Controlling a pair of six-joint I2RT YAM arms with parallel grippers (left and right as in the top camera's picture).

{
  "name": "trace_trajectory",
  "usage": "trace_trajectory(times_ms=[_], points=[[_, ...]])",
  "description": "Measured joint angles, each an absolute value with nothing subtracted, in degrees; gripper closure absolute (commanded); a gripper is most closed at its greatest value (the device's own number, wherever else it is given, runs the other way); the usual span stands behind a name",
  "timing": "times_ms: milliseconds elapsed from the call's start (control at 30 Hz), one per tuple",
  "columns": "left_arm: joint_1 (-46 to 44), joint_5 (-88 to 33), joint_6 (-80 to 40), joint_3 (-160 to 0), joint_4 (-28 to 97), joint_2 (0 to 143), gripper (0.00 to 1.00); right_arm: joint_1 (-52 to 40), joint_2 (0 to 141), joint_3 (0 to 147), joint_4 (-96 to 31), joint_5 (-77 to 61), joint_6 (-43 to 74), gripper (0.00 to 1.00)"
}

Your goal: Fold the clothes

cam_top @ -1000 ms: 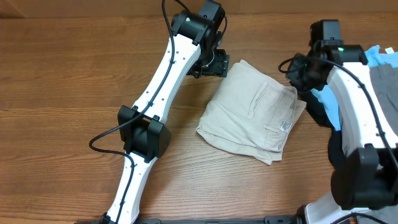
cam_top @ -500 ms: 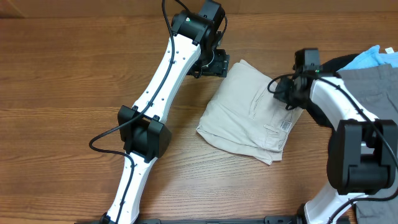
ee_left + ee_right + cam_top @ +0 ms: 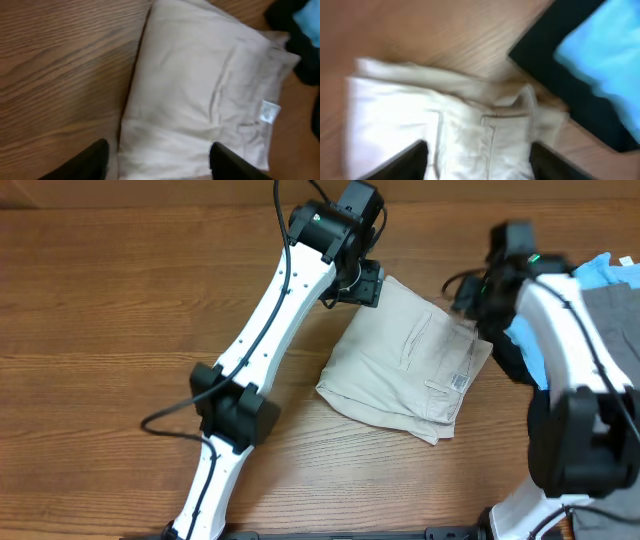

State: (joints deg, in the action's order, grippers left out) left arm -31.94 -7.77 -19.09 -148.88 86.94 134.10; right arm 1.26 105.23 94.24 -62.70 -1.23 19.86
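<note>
Wood-grain table, brown, bare toward picture left.

Left gripper sits at the upper-left corner of the shorts. Its wrist view shows fingers spread wide, nothing between them, and cream cloth directly below. Right gripper sits at the upper-right corner, over the waistband end. It is also spread wide and empty, though its wrist view is blurred.

Shorts lie mid-frame in the overhead view, in a compact rough rectangle turned on a diagonal. Pocket seam and small white label face up. Layers splay a little at the lower corner.

At the right edge, the black garment is just beside the shorts' right corner. The blue garment and grey garment are piled past it.

Judgement: the bundle looks nearly folded, with one more fold or a tidy-up pending at the top edge.

- Pinch both upper corners through all layers, not just the top one.
- Close both grippers together so the edge lifts level.
- Keep the lift low and carry the edge toward the lower edge in line with the sides.
- The right gripper must take only cream cloth, since the black garment is close enough to snag.
</note>
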Motion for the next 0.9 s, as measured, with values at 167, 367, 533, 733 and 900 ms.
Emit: trace_trajectory(times_ms=[167, 367, 533, 733, 900], points=[[-33.1, -8.6, -19.0, -149.6, 91.9, 129.3, 0.96, 6.6, 98.3, 104.5, -68.8, 0.8, 19.6, 0.00], [-36.0, -10.5, -19.3, -148.6, 94.0, 129.3, 0.96, 13.5, 96.0, 105.7, -72.2, 2.3, 19.5, 0.00], [-40.9, -11.0, -21.8, -142.6, 90.6, 129.3, 0.96, 14.3, 97.0, 105.6, -72.2, 2.4, 19.5, 0.00], [-45.9, -11.4, -27.1, -130.1, 83.4, 129.5, 0.96, 14.3, 97.0, 105.6, -72.3, 2.4, 19.5, 0.00], [-47.2, -11.3, -31.3, -116.2, 72.5, 129.9, 0.96, 14.3, 97.0, 105.6, -72.2, 2.4, 19.5, 0.00]])
